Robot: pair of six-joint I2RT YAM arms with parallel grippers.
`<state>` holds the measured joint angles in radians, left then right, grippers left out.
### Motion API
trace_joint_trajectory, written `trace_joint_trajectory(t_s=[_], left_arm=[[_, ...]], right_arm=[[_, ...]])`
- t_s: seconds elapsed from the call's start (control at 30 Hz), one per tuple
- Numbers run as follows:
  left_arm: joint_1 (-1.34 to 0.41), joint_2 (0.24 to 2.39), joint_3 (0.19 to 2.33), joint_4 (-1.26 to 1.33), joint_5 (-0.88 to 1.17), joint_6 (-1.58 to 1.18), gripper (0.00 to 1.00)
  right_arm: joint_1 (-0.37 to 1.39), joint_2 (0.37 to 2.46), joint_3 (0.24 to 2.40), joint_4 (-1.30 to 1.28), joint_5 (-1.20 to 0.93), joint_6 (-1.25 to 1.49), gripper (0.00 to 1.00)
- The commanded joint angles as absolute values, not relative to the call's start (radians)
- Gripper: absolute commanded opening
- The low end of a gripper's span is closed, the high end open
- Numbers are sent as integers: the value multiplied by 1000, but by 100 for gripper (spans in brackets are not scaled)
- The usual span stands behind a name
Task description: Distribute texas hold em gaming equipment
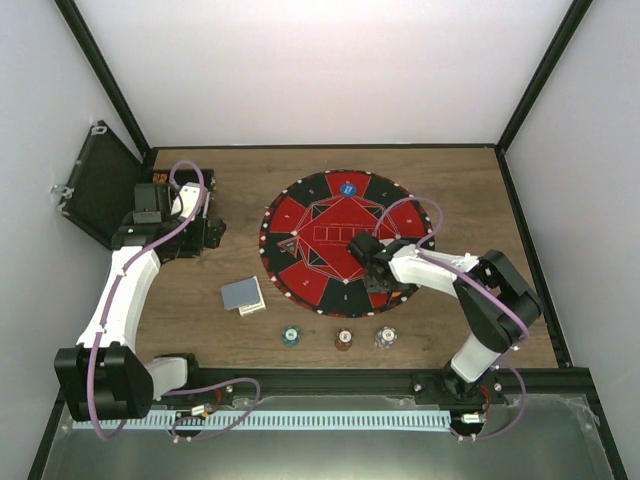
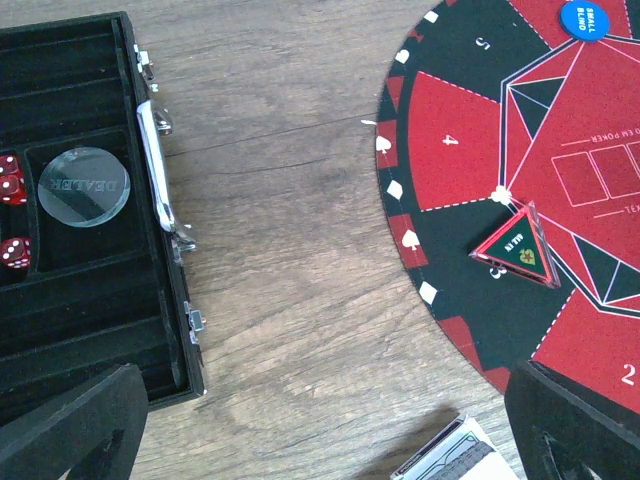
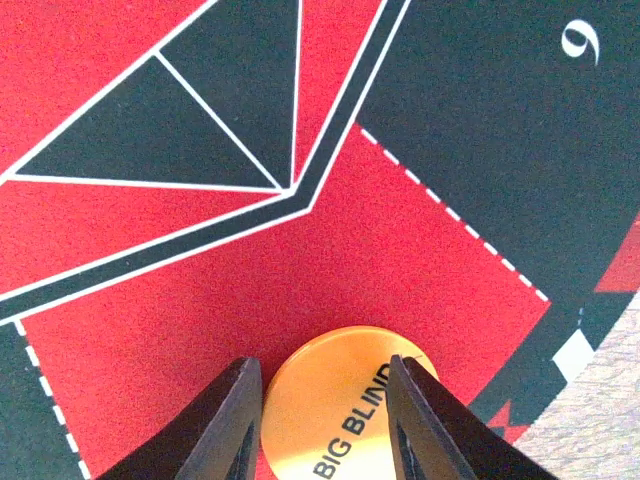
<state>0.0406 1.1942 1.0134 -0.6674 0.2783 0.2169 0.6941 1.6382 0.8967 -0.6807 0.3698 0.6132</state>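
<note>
Biggest thing first: the wooden counter (image 1: pixel 240 190), and sitting on it the round red-and-black poker mat (image 1: pixel 310 215), so I'll place everything off that. Left of the mat is the black hinged case (image 2: pixel 80 330), lid open.

The left tool (image 2: pixel 325 410) hangs over bare wood between the case and the mat's left edge, fingers spread wide apart. The right tool (image 3: pixel 322 380) is down over the right side of the mat and close at the orange BIG BLIND button (image 3: pixel 330 420), one finger over its face. That button sits on a red wedge near the mat's right rim, next to a numbered black wedge.

The rest of the gear:
- The deck of cards (image 1: pixel 243 294), grey-blue back up, lies on the counter just off the mat's near-left edge.
- Three little chip stacks stand in a row on the counter on the near side of the mat, not touching it: teal chips (image 1: pixel 291 336), dark red chips (image 1: pixel 343 340), whitish chips (image 1: pixel 385 337).
- The blue SMALL BLIND button (image 2: pixel 583 18) is on the mat's far edge.
- A triangular ALL IN marker (image 2: pixel 518 245) lies on the left part of the mat, near the 3 and 4 wedges.
- The clear DEALER puck (image 2: pixel 84 186) is in a case compartment, so left of the mat, with red dice (image 2: pixel 14 252) just beside it.
</note>
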Motion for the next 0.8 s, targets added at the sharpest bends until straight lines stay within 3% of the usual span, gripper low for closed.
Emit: trace_joint_trajectory(t_s=[0.0, 0.13, 0.53, 0.77], left_arm=[[46, 1191, 1035, -662, 286, 229, 100], [46, 1195, 1040, -662, 285, 227, 100], [48, 1211, 1038, -658, 181, 205, 100], [80, 1232, 1036, -666, 163, 197, 100]], right_arm=[[686, 1634, 955, -696, 391, 578, 36], [737, 1613, 1048, -742, 377, 568, 40], [1024, 1588, 1264, -752, 201, 618, 81], [1163, 1598, 1254, -663, 79, 633, 89]])
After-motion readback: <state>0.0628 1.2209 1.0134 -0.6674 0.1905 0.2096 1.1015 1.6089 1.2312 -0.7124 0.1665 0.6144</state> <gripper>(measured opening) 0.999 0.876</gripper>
